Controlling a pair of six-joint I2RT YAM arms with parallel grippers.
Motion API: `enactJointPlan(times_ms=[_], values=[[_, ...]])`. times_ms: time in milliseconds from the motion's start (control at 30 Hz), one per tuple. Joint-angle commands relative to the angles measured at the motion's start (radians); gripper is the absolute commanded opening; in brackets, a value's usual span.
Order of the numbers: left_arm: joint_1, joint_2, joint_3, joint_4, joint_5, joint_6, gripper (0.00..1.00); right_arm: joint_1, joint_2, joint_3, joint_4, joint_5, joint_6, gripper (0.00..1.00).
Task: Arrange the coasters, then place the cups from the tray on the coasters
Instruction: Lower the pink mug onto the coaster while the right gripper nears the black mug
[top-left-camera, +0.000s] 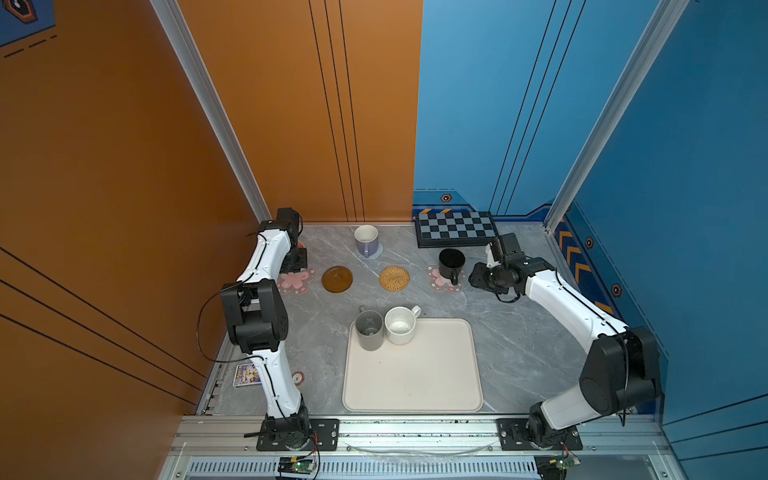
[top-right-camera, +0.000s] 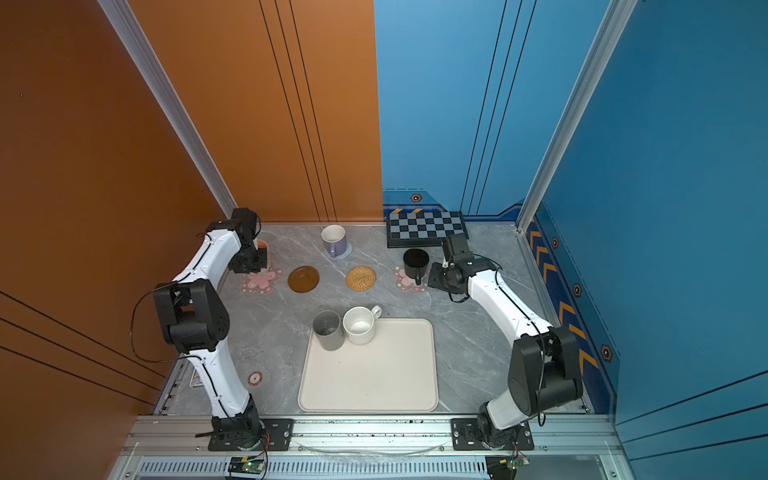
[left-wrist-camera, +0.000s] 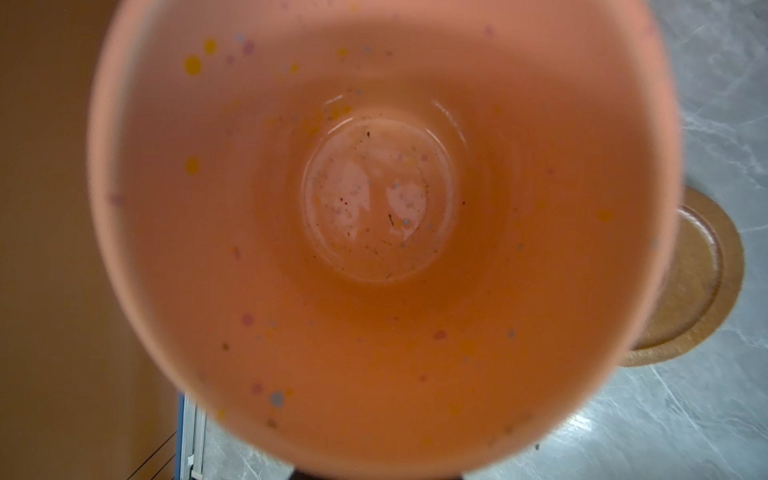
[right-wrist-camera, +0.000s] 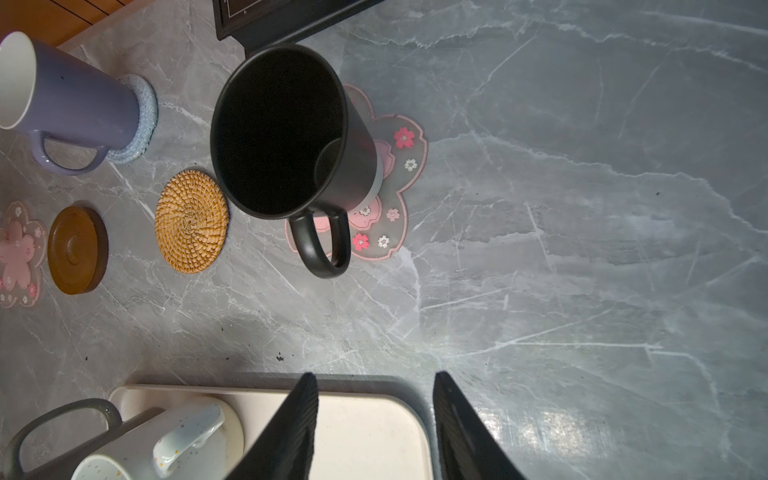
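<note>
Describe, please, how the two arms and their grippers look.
Left arm and right arm match: glossy white links, bulky black joints, a thin black cable along each, and black bolted base plates. The right gripper has black, ribbed, tapering jaws.

The peach mug (left-wrist-camera: 374, 208) fills my left wrist view, its rim blurred, hiding half the brown disc (left-wrist-camera: 698, 282) behind it. In both top views my left arm (top-right-camera: 208, 257) covers all but a sliver of that mug (top-right-camera: 262, 246). My right wrist view crops the grey mug (right-wrist-camera: 133, 419) and speckled mug (right-wrist-camera: 137, 451) at its edge, and part of the lavender mug (right-wrist-camera: 83, 108) too.
</note>
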Motion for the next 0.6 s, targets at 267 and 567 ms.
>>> enactJointPlan(times_ms=[267, 567], values=[[0.064, -0.030, -0.121, 0.152, 0.118, 0.037, 0.00, 0.064, 0.103, 0.106, 0.015, 0.044, 0.011, 0.48], [0.071, -0.057, -0.171, 0.196, 0.115, 0.048, 0.00, 0.086, 0.104, 0.121, 0.014, 0.065, 0.015, 0.48]])
